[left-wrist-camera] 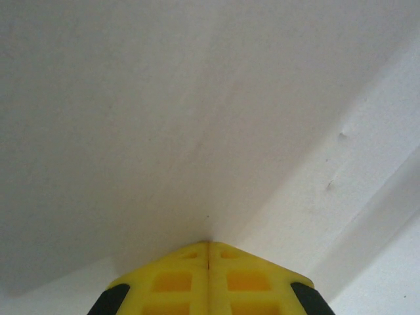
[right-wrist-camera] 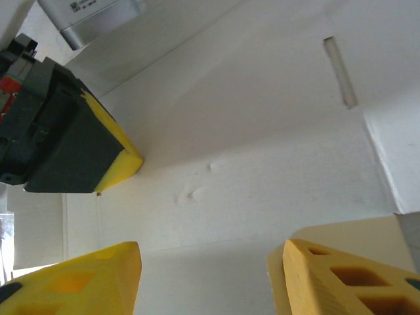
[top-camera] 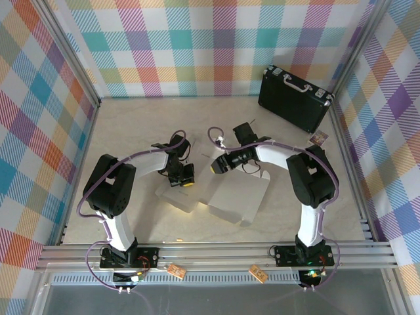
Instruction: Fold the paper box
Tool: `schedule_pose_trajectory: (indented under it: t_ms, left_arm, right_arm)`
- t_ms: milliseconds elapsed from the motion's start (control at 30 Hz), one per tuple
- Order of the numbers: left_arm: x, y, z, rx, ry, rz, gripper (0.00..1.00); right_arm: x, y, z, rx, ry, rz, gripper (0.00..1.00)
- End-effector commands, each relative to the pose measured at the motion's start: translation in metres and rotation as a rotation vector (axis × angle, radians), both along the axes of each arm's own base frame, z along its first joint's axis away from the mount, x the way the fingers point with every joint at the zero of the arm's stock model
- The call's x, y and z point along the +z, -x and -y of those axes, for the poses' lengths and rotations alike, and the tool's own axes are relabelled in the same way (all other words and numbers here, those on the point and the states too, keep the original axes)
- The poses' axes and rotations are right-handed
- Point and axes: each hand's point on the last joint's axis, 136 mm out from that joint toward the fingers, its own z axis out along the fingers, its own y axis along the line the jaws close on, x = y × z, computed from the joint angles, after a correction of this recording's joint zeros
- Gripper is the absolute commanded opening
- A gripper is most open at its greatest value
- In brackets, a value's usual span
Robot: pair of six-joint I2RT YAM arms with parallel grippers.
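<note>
thin white die-cut cardboard paper box (top-camera: 235, 195) is lying opened out, white side up, near the middle of the beige marbled table (top-camera: 131, 125), toward its front edge. left gripper (top-camera: 182, 178) is sitting over the box's left panel. in the left wrist view its yellow fingers (left-wrist-camera: 190, 279) are pressed together with nothing between them, tips touching the white card (left-wrist-camera: 164, 118) at a crease. right gripper (top-camera: 218, 165) is hovering just beside it over the box's far edge. in the right wrist view its yellow jaws are standing apart (right-wrist-camera: 210, 275), gripping nothing, white card (right-wrist-camera: 262, 151) beyond them and a narrow slot (right-wrist-camera: 340, 71) cut in the panel. left gripper (right-wrist-camera: 121, 161) is touching the card there too. black hard briefcase with metal handle (top-camera: 292, 98) is standing at the far right corner, well apart from the box.
</note>
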Motion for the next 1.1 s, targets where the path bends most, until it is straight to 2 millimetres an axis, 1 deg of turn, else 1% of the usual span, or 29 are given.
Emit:
schedule_pose_trajectory:
  t_ms: [0,67,100,233,367,433,500,567,600,667,733,767,867,933,1000,1067]
  left_arm:
    - [-0.032,0.015,-0.015,-0.020,-0.105,-0.042,0.00]
    - [-0.032,0.015,-0.015,-0.019,-0.105,-0.045,0.00]
    - [-0.032,0.015,-0.015,-0.021,-0.106,-0.044,0.00]
    - [-0.032,0.015,-0.015,-0.022,-0.108,-0.043,0.00]
    - [-0.033,0.015,-0.016,-0.020,-0.110,-0.044,0.00]
    - [-0.032,0.016,-0.015,-0.024,-0.111,-0.043,0.00]
    - [-0.032,0.016,-0.016,-0.024,-0.111,-0.042,0.00]
    - [-0.033,0.016,-0.016,-0.023,-0.112,-0.044,0.00]
    - [-0.033,0.017,-0.016,-0.027,-0.113,-0.045,0.00]
    - [-0.033,0.017,-0.016,-0.027,-0.116,-0.044,0.00]
    - [-0.032,0.017,-0.017,-0.027,-0.118,-0.042,0.00]
    - [-0.032,0.017,-0.017,-0.027,-0.119,-0.042,0.00]
    - [-0.030,0.017,-0.018,-0.028,-0.121,-0.036,0.00]
    - [-0.030,0.017,-0.017,-0.028,-0.120,-0.036,0.00]
    - [-0.031,0.018,-0.017,-0.033,-0.119,-0.038,0.00]
    - [-0.031,0.019,-0.017,-0.033,-0.120,-0.040,0.00]
  right_arm:
    - [0.005,0.010,-0.002,0.038,-0.001,-0.028,0.59]
    - [-0.003,0.006,0.001,0.011,0.038,-0.054,0.59]
    - [-0.008,0.005,0.003,-0.026,0.059,-0.097,0.58]
    - [-0.030,0.005,0.013,-0.120,0.136,-0.194,0.57]
    - [-0.053,0.008,0.023,-0.224,0.196,-0.278,0.53]
    - [-0.061,0.008,0.027,-0.281,0.221,-0.324,0.52]
    - [-0.070,0.011,0.028,-0.314,0.237,-0.385,0.51]
    - [-0.081,0.011,0.034,-0.377,0.290,-0.441,0.46]
    - [-0.086,0.013,0.036,-0.382,0.306,-0.457,0.43]
    - [-0.091,0.011,0.038,-0.407,0.316,-0.460,0.40]
    - [-0.087,0.006,0.039,-0.432,0.324,-0.457,0.38]
    - [-0.082,0.002,0.037,-0.434,0.312,-0.452,0.36]
    - [-0.055,-0.013,0.026,-0.428,0.221,-0.422,0.33]
    - [-0.043,-0.022,0.026,-0.442,0.209,-0.412,0.29]
    - [-0.035,-0.029,0.026,-0.459,0.189,-0.411,0.26]
    - [-0.033,-0.032,0.028,-0.479,0.170,-0.425,0.24]
